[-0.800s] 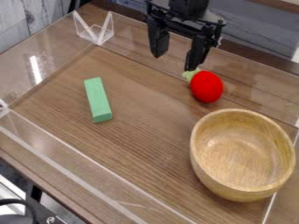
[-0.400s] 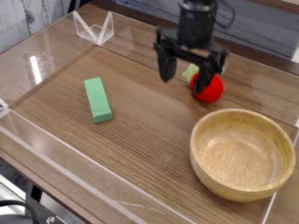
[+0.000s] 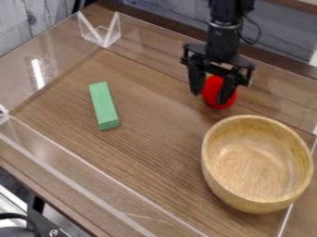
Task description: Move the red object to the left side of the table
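Your claw (image 3: 214, 90) is right on the red fruit (image 3: 221, 90) now, up at one o'clock on the table (image 3: 155, 153), a finger on either side of that bright red skin, and from here you cannot tell whether it is truly gripping or just straddling the thing! The arm (image 3: 228, 32) comes in from twelve o'clock, its dark linkage spread over the fruit and hiding part of it, so only patches of red show through

Down at four o'clock sits the wooden bowl (image 3: 257, 160), round and wide (a big pale target, that one), near the fruit but apart from it. Swing your eyes across to nine o'clock and there lies the green block (image 3: 103, 106), long and narrow, flat on the wood grain, well apart from your claw, while black cables (image 3: 28, 218) curl in at seven o'clock
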`<state>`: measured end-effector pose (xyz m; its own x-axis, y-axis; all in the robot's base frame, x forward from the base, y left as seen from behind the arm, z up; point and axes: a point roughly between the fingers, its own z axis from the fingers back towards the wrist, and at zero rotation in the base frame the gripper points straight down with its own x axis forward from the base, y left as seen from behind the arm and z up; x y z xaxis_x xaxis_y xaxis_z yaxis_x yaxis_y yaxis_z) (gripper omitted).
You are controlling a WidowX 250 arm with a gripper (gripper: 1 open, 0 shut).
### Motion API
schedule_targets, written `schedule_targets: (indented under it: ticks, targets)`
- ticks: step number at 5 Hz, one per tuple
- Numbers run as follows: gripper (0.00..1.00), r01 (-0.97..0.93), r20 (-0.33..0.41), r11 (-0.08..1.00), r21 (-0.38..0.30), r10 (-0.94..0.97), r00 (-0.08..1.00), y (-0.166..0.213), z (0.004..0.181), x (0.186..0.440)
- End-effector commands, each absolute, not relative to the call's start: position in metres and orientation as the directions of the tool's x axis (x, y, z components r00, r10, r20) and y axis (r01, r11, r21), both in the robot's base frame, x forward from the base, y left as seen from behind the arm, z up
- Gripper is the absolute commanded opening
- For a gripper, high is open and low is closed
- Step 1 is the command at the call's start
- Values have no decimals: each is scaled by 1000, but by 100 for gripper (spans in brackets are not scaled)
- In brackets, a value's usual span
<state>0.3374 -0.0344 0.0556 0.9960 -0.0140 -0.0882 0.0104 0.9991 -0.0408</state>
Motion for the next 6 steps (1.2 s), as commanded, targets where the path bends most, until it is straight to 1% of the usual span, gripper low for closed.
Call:
schedule_targets:
  ticks: [1, 2, 3, 4, 5, 6]
  targets:
    - [0, -78, -11, 996, -48, 78, 997, -36, 79, 348]
    - [0, -182, 33, 981, -64, 185, 982, -31, 104, 347]
    - [0, -126, 78, 988, -88, 133, 988, -28, 124, 352]
    - [0, -65, 95, 992, -104, 75, 993, -29, 131, 355]
    - [0, -121, 99, 987, -111, 132, 986, -26, 132, 358]
    - [0, -170, 92, 979, -110, 181, 979, -24, 126, 362]
